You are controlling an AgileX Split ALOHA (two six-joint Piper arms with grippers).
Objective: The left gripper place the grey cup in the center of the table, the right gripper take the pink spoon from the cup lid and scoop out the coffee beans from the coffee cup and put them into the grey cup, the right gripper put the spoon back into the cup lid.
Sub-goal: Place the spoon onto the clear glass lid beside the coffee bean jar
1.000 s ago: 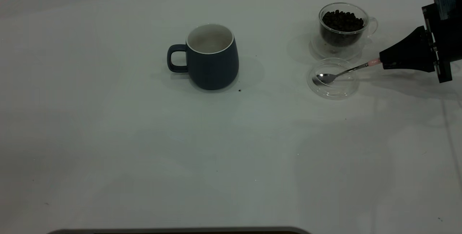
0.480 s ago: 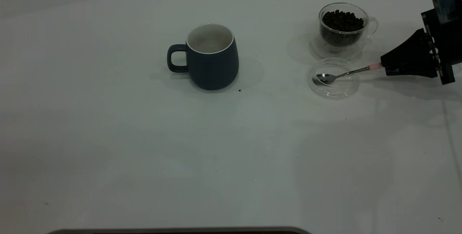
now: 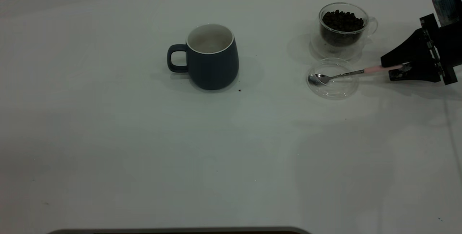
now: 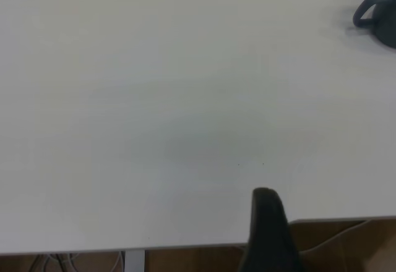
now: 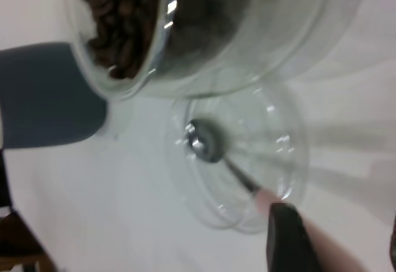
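The grey cup (image 3: pixel 213 60) stands upright near the table's (image 3: pixel 144 136) middle, handle to the left; it also shows in the left wrist view (image 4: pixel 380 15) and the right wrist view (image 5: pixel 43 93). The coffee cup (image 3: pixel 343 28) with coffee beans (image 3: pixel 342 20) stands at the far right. The cup lid (image 3: pixel 334 87) lies just in front of it. The pink spoon (image 3: pixel 325 78) rests with its bowl in the lid; its pink handle lies between the fingers of my open right gripper (image 3: pixel 387 69). The right wrist view shows the right gripper (image 5: pixel 337 222), spoon (image 5: pixel 204 139), lid (image 5: pixel 272 130) and beans (image 5: pixel 117 31). My left gripper (image 4: pixel 266 222) is parked over the table's edge.
A single stray bean (image 3: pixel 239 90) lies on the table just right of the grey cup's base. The table's right edge is close behind the right gripper.
My right gripper has opened and let go of the pink handle. The spoon has settled lower, and its bowl has slid a little to the left in the lid.
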